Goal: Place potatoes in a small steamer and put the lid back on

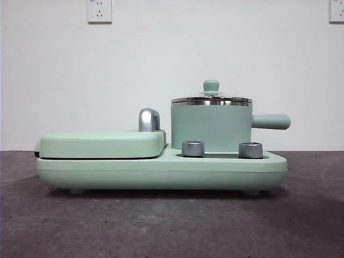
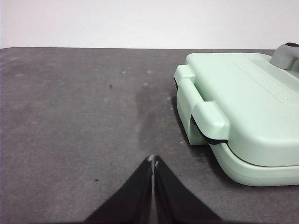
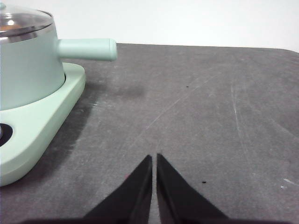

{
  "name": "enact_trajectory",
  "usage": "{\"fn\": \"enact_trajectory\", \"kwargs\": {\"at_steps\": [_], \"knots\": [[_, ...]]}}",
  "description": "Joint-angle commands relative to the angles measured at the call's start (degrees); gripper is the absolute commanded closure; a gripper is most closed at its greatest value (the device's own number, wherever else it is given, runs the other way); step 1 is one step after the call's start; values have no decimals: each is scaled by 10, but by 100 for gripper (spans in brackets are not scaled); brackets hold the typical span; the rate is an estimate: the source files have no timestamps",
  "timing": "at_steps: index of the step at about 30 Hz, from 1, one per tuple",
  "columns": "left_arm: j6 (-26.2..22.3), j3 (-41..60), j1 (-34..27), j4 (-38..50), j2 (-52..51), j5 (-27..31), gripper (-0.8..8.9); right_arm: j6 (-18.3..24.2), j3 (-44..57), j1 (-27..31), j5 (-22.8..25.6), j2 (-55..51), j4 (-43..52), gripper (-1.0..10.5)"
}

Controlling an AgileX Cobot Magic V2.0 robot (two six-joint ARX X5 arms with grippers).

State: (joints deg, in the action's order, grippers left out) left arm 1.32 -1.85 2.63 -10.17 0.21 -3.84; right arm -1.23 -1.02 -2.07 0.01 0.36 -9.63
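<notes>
The small steamer [image 1: 210, 126], a mint-green pot with a steel rim and a stubby side handle, stands on the right half of a mint-green cooker base [image 1: 161, 169]. The lid [image 1: 211, 97], glass with a green knob, sits on the steamer. The right wrist view also shows the steamer [image 3: 28, 65] and the lid [image 3: 23, 18], with an orange tint faintly visible through the glass. No potato shows clearly in any view. My left gripper [image 2: 153, 161] is shut and empty over bare table beside the griddle end. My right gripper [image 3: 154, 158] is shut and empty, off the steamer's handle side.
A closed flat griddle [image 1: 102, 144] with a chrome handle [image 1: 149, 119] fills the base's left half; its latch end [image 2: 205, 112] faces the left gripper. Two steel knobs [image 1: 193, 149] stand on the base in front of the steamer. Dark grey tabletop [image 1: 161, 226] surrounds the cooker.
</notes>
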Motion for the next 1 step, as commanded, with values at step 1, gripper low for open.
{"fn": "enact_trajectory", "kwargs": {"at_steps": [1], "knots": [[5,10,0,-5,0,2,808,6,3,1,0,-2,7,935]]}}
